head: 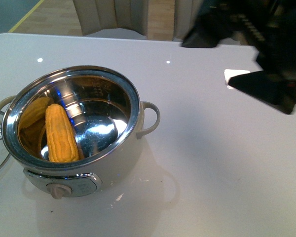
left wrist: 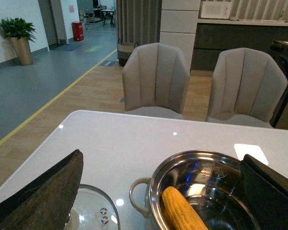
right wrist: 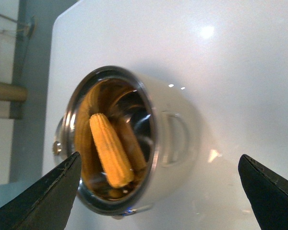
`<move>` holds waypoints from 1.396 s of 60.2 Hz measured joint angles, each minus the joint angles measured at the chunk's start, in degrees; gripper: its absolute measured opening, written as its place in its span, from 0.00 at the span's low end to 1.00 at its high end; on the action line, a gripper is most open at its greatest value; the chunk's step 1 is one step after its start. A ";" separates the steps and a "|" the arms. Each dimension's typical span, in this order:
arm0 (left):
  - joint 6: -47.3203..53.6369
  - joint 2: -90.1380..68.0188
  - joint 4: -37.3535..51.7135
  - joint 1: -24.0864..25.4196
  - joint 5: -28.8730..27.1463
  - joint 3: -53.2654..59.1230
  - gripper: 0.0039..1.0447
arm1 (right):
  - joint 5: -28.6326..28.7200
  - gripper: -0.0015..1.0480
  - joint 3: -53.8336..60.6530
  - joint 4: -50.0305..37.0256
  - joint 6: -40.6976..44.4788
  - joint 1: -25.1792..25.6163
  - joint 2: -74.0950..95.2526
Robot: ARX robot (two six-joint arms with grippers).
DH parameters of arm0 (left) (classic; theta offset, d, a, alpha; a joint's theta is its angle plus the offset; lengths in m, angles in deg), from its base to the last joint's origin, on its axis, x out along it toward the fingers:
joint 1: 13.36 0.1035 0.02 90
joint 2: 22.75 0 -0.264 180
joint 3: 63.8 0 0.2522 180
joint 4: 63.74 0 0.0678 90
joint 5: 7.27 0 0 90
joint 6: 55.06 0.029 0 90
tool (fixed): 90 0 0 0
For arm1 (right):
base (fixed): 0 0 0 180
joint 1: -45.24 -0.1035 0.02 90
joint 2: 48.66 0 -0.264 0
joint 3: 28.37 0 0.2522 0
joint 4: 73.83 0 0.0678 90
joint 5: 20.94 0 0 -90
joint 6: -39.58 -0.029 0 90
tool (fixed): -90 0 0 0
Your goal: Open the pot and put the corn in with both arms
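The cream-white pot stands open at the front left of the white table, steel rim up and dial knob facing me. The yellow corn lies inside it, leaning on the left wall; it also shows in the left wrist view and the right wrist view. The glass lid lies on the table just left of the pot. My right gripper hovers blurred above the table's far right, open and empty. My left gripper is open and empty above the pot and lid; it is outside the front view.
A white square patch lies on the table under the right gripper. Two grey chairs stand behind the table's far edge. The pot's loop handle sticks out to the right.
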 joint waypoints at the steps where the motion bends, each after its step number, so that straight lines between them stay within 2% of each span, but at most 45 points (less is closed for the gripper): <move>1: 0.00 0.00 0.00 0.00 0.00 0.00 0.93 | -0.17 0.91 0.57 0.44 0.28 0.50 -0.94; 8: 0.00 0.00 0.00 0.00 0.00 0.00 0.93 | -2.69 0.91 5.81 5.60 7.58 4.87 -11.76; 14: 0.00 0.00 0.00 0.00 0.00 0.00 0.93 | -3.21 0.91 9.73 10.60 13.29 6.73 -21.75; 19: 0.00 0.00 0.00 0.00 0.00 0.00 0.93 | -3.43 0.91 13.64 17.68 18.16 8.31 -33.44; 29: 0.00 0.00 0.00 0.00 0.00 0.00 0.93 | -4.46 0.91 16.48 30.88 20.72 11.78 -50.71; 39: 0.00 0.00 0.00 0.00 0.00 0.00 0.93 | -4.44 0.91 16.65 32.48 21.27 12.22 -55.30; 40: 0.00 0.00 0.00 0.00 0.00 0.00 0.93 | -5.84 0.91 17.16 31.39 22.12 12.02 -55.67; 41: 0.00 0.00 0.00 0.00 0.02 0.00 0.93 | -6.82 0.89 17.77 29.88 22.73 11.74 -56.06; 43: 0.00 0.00 0.00 0.00 0.02 0.00 0.93 | -13.57 0.83 21.94 20.44 26.73 10.78 -58.07; 48: 0.00 0.00 0.00 0.00 -0.02 0.00 0.93 | -19.26 0.70 29.07 5.88 33.55 11.37 -62.75; 52: 0.00 0.00 0.00 0.00 -0.02 0.00 0.93 | -18.97 0.59 30.99 0.11 36.68 12.70 -64.81; 60: 0.00 0.00 0.00 0.00 0.02 0.00 0.93 | -16.26 0.38 33.44 -0.52 39.36 15.32 -67.47; 64: 0.00 0.00 0.00 0.00 0.02 0.00 0.93 | -14.56 0.21 35.12 -0.07 39.89 17.16 -69.16; 68: 0.00 0.00 0.00 0.00 0.09 0.00 0.93 | -7.76 0.03 35.98 0.74 40.48 23.10 -71.38; 84: 0.00 0.00 0.00 -0.02 0.00 0.00 0.93 | -7.32 0.02 38.05 2.38 40.72 24.70 -74.99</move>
